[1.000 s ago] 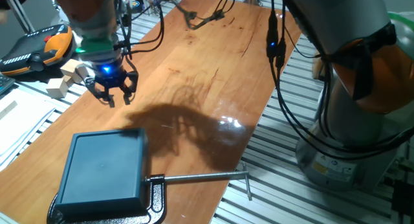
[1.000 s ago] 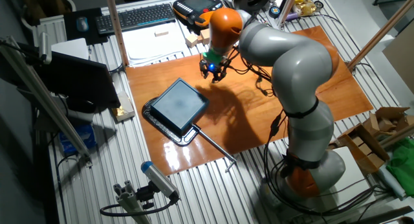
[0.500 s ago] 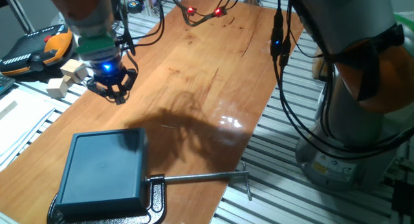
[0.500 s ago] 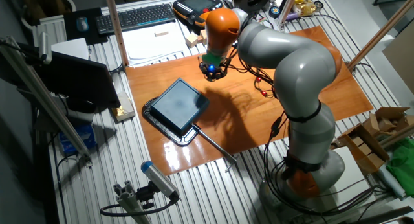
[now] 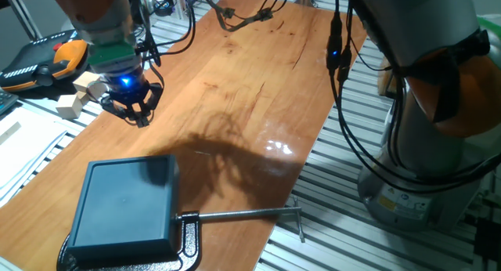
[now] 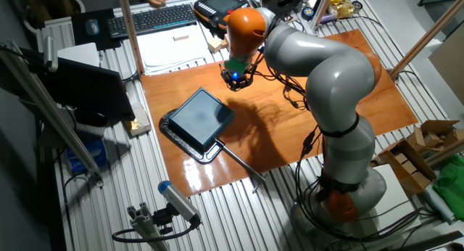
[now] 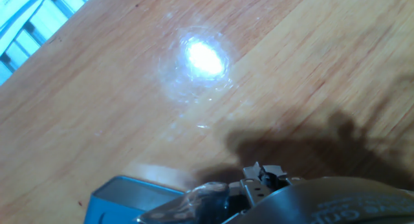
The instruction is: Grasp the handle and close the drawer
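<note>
Hand view is showing mostly bare wood of the desk (image 7: 304,62), with a bright glare spot near the top and, at the bottom left corner, a teal edge that is probably the box, though too little of it is showing to say which part. From one fixed view, going left to right: pale wooden blocks (image 5: 77,97) are sitting at the far left edge beside an orange and black pendant (image 5: 39,59); next to them the gripper (image 5: 130,108) is hanging well above the desk, its blue light glowing and its fingers (image 5: 143,114) drawn in close together, gripping nothing. Below it, well apart, the dark teal box (image 5: 124,207) is lying flat-topped at the near left corner, pinned by a black clamp (image 5: 186,243) whose silver rod (image 5: 246,214) is running rightward to a crossbar at the desk's edge. The drawer and the handle are not distinguishable here as separate parts; the box is looking like one closed block from this side. Farther right, black cables are dangling beside the arm's grey base (image 5: 427,146). From the other fixed view, a keyboard (image 6: 148,20) is resting at the upper left off the desk, the box (image 6: 201,118) is sitting left of centre, and the gripper (image 6: 235,79) is hovering near its upper right, clear of it.
</note>
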`<action>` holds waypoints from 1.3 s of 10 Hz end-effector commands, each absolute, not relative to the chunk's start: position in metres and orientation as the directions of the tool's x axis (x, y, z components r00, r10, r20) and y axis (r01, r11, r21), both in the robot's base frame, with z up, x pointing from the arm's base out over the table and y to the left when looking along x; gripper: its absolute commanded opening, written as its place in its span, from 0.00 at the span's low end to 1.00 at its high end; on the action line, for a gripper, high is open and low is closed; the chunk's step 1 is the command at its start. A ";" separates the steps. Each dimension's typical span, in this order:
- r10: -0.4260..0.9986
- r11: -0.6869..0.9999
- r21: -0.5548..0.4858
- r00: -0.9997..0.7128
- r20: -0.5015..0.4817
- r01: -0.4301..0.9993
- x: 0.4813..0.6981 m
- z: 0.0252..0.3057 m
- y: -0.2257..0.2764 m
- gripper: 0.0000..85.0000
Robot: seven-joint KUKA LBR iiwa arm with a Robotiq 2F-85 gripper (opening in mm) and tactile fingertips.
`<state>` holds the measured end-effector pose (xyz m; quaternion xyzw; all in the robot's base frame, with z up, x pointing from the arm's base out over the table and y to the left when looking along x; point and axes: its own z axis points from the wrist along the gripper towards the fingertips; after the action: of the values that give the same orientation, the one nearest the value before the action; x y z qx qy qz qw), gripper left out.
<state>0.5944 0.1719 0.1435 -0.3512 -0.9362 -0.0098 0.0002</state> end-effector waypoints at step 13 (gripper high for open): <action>0.323 0.946 -0.011 -0.946 0.017 0.323 0.592 0.193 0.113 0.02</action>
<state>0.5908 0.1300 0.1839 -0.1631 -0.9866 0.0041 0.0071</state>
